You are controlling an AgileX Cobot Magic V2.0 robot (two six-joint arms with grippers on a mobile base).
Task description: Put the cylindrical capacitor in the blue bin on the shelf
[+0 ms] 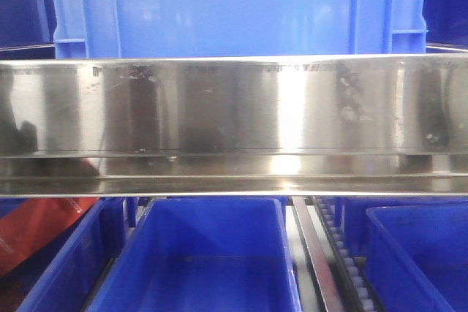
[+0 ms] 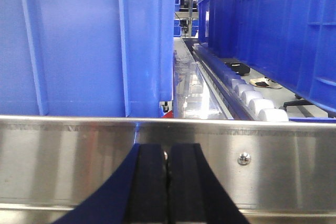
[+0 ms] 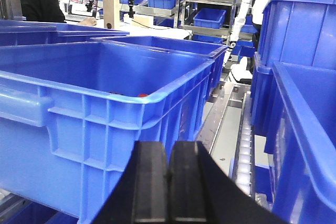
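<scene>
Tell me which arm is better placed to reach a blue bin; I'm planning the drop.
Right, probably: the right gripper sits near the rim of an open blue bin; the left gripper faces the shelf rail, below a bin wall. Both look shut; no capacitor shows.

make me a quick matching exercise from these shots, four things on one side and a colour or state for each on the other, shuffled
Things:
1. left gripper
2. front rail of the shelf
3. rollers beside the bin in the left wrist view
4. big bin in the right wrist view

Colour or state:
A. white
B. blue, open-topped
C. fingers closed together
D. shiny scratched steel

Pairs: 1-C, 2-D, 3-A, 4-B
</scene>
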